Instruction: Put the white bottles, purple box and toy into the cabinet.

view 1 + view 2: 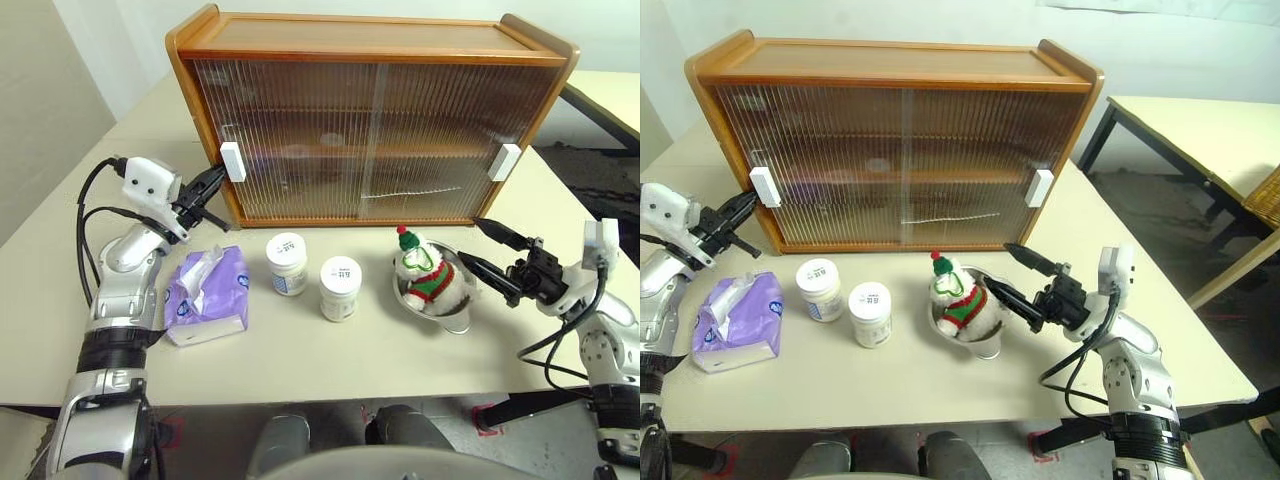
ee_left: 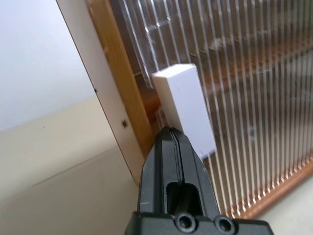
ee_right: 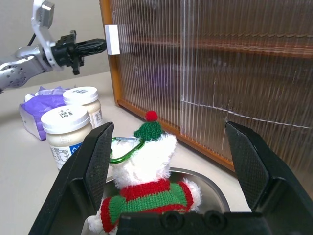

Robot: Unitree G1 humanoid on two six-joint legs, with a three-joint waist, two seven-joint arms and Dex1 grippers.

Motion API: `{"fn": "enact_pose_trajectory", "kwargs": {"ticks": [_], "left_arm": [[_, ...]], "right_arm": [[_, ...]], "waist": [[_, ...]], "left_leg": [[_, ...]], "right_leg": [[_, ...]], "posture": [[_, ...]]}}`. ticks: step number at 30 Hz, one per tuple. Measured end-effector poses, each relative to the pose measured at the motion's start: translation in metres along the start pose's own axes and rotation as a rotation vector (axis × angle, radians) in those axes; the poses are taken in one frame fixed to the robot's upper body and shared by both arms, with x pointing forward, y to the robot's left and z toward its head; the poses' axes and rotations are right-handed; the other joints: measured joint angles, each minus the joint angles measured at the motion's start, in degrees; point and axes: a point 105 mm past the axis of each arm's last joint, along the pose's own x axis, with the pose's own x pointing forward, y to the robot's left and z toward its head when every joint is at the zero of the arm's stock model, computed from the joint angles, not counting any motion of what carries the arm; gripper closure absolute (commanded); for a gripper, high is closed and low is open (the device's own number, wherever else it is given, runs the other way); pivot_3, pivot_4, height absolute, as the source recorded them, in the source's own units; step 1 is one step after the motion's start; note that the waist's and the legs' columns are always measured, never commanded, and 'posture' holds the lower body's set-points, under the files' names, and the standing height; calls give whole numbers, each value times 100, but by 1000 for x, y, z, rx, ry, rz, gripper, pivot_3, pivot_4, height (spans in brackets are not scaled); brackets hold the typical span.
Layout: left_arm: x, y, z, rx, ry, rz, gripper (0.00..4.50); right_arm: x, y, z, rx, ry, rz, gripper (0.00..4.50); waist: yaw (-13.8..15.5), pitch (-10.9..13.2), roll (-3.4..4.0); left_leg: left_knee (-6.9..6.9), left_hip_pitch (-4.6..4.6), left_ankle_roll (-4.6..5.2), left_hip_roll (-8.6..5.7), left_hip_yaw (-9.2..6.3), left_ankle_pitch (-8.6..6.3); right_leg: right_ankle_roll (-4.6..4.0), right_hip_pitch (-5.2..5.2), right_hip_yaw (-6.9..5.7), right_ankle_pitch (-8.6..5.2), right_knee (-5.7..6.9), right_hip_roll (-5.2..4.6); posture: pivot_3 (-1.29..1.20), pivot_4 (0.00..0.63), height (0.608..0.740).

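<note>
1. Left wrist view: the left gripper (image 2: 172, 134), jaws pressed together and holding nothing, has its tip against the cabinet's (image 1: 370, 40) left door handle (image 1: 233, 161); the doors look closed.
2. Opening comes first, I'd say: slide that door sideways.
3. White bottles (image 1: 287, 263), purple box (image 1: 207, 293) and toy (image 1: 428, 272) wait on the counter (image 1: 330, 365).
4. The right gripper (image 1: 488, 249) hovers near-level with jaws wide and empty by the toy in its steel bowl (image 1: 452, 316).

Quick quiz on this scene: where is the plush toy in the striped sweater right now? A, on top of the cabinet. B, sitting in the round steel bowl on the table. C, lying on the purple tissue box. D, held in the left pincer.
B: the toy sits in the steel bowl on the table, in front of the closed cabinet, with the open right pincer beside it.
</note>
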Motion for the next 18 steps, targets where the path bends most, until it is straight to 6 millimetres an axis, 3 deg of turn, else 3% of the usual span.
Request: {"fn": "enact_pose_trajectory", "kwargs": {"ticks": [9,18], "left_arm": [[29,-38,11,-31,-52,-123,4477],[66,-92,33,-50,-123,-322,4477]], "right_arm": [[0,3,2,7,-7,16,0],[-1,9,5,3,-7,18,0]], "waist": [[-26,-1,1],[-68,-1,1]], "left_leg": [[4,-8,5,-2,2,-3],[28,-46,15,-7,1,-8]], "right_leg": [[10,0,0,-5,-2,0],[32,-1,0,2,-11,-2]], "posture": [[-109,0,740],[-175,0,740]]}}
